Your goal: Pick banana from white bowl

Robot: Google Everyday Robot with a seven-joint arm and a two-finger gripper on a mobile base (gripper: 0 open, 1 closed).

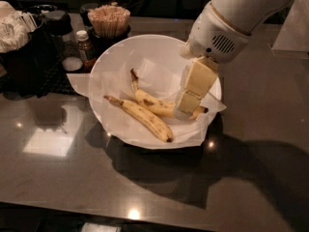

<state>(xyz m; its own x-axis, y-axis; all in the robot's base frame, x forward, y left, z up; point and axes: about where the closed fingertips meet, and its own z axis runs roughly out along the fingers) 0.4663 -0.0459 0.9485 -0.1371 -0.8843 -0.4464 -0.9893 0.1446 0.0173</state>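
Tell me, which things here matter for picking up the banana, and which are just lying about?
In the job: banana, the curved one; white bowl holding it; gripper, raised above the banana's right end.

Lying about: slimmer banana, wooden stirrers, small bottle, napkins.

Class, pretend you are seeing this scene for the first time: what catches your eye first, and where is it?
The large white bowl in the middle of the dark counter stands out first. The robot's pale yellow tool hangs from the upper right over the bowl's right side, its tip above the right end of the banana. A slimmer banana lies just in front, both on crinkled white paper.
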